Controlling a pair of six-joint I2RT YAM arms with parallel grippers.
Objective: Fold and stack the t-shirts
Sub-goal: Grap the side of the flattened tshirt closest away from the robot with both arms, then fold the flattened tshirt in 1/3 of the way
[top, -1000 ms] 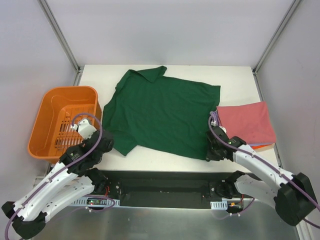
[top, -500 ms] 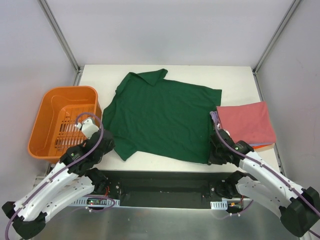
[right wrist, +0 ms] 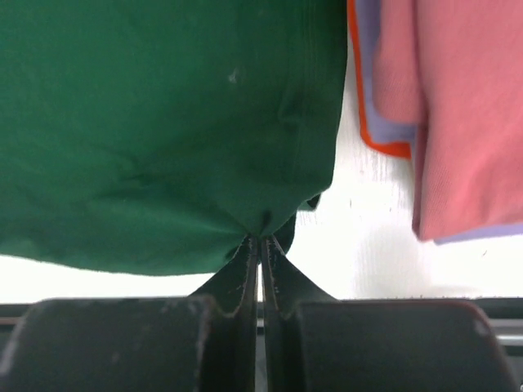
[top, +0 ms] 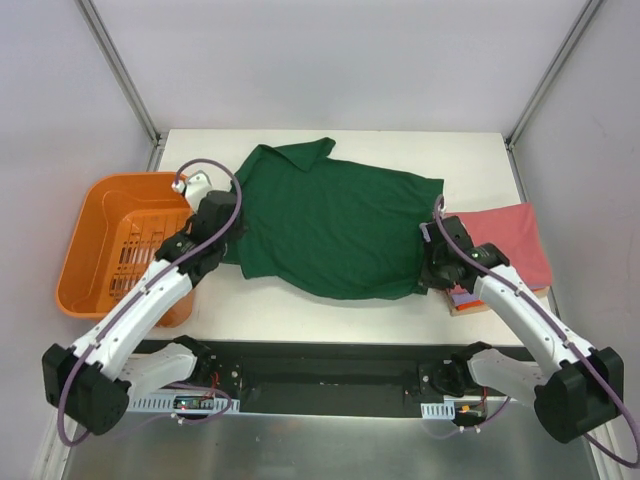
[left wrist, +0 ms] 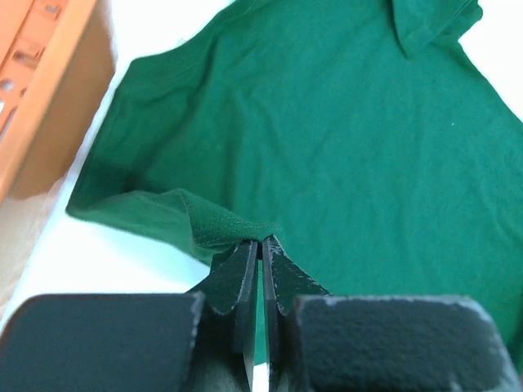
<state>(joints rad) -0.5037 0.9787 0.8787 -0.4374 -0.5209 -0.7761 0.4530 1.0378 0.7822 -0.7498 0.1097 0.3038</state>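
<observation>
The dark green t-shirt point(top: 335, 225) lies spread on the white table, its near edge lifted and drawn inward. My left gripper point(top: 230, 235) is shut on the shirt's near shoulder; in the left wrist view the gripper point(left wrist: 261, 242) pinches a fold of green cloth. My right gripper point(top: 432, 270) is shut on the shirt's near right corner, seen in the right wrist view point(right wrist: 260, 237). A folded stack sits at the right: pink-red t-shirt point(top: 505, 245) on top, with a lavender layer point(right wrist: 372, 82) and an orange edge point(right wrist: 384, 149) beneath.
An orange slotted basket point(top: 100, 215) stands at the table's left edge, close beside my left arm, and its wall point(left wrist: 41, 98) shows in the left wrist view. The folded stack lies just right of my right gripper. Grey walls enclose the table.
Both arms moved away from the near edge, carrying the green shirt's near sleeve and corner toward the far side. The shirt's near part has drawn up and looks shorter.
</observation>
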